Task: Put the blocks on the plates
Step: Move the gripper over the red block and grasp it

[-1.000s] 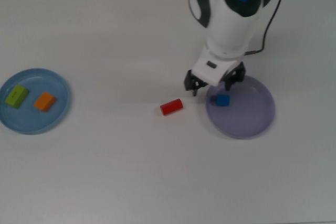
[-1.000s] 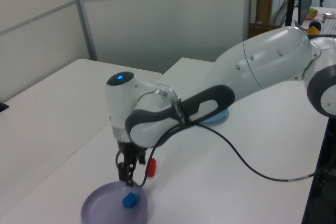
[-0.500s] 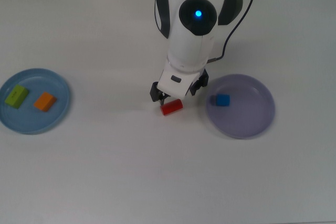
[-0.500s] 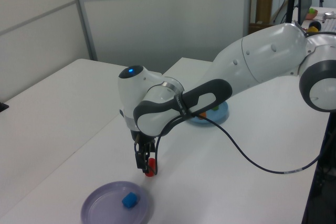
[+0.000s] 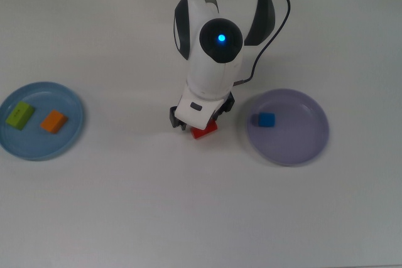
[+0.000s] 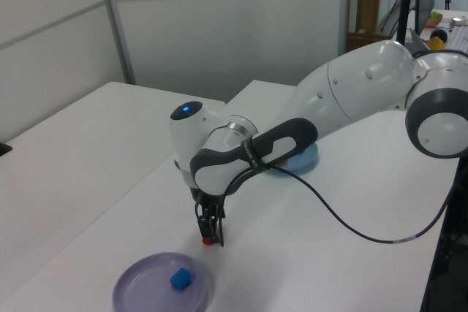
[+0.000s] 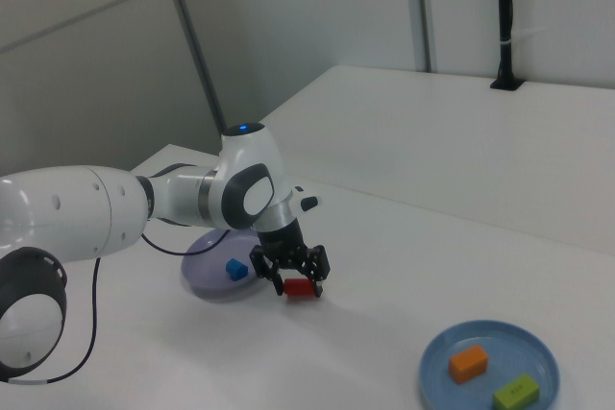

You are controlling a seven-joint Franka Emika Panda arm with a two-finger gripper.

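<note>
right there — red cylinder (image 7: 301, 287) between jaws

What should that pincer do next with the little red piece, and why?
Probably close on the red cylinder and lift it. The pincer sits low with open fingers either side of the cylinder, which lies on the table, on neither plate. The blue cube already rests on the lavender plate nearby.
</note>
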